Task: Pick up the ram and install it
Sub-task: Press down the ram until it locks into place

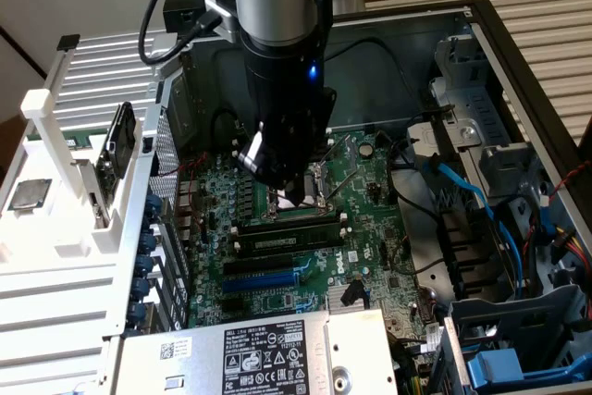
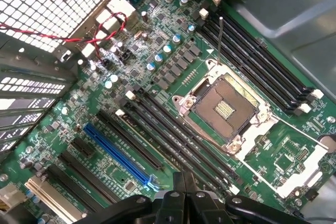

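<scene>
The arm hangs over the open computer case (image 1: 518, 53), its pincer (image 1: 294, 193) low above the green motherboard (image 1: 365, 228) near the processor socket (image 2: 223, 109). In the wrist view the pincer (image 2: 182, 191) shows its two fingers (image 2: 178, 184) pressed together, closed with nothing between them.

The ram (image 1: 289, 235) stands on edge in a memory slot on the motherboard, just below the pincer in the exterior view, a pale label on its face. Whether it is fully latched cannot be told. Beside it runs a blue expansion slot (image 1: 264, 278).

In the wrist view the socket stands open, bare, with black memory slots (image 2: 173, 140) on either side. A red wire (image 2: 63, 38) crosses the perforated case wall.

At the exterior view's left, a white rack (image 1: 65, 182) carries a square silver processor chip (image 1: 30, 193).
</scene>
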You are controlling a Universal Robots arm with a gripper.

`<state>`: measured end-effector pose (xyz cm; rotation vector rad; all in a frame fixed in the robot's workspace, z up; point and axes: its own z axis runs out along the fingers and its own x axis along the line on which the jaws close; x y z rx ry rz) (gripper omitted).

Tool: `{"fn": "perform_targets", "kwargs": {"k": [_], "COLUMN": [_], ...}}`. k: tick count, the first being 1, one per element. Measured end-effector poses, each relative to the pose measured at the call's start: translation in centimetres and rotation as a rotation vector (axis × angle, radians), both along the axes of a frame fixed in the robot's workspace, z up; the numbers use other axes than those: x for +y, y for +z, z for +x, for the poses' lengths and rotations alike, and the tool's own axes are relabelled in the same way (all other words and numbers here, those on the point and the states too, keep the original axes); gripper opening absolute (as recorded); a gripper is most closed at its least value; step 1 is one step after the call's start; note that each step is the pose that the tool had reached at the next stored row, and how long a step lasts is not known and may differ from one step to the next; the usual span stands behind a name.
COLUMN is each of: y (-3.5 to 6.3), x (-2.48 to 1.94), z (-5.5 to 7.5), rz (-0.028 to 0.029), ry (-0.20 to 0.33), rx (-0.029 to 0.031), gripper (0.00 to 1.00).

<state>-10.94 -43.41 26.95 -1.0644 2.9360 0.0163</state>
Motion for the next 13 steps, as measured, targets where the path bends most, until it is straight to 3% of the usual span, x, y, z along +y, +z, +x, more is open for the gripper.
{"fn": "perform_targets", "kwargs": {"k": [13], "y": [0.0], "x": [0.0], "z": [0.0], "rz": [-0.0001], "ry": [-0.19], "rx": [-0.0009], "gripper": [0.1]}}
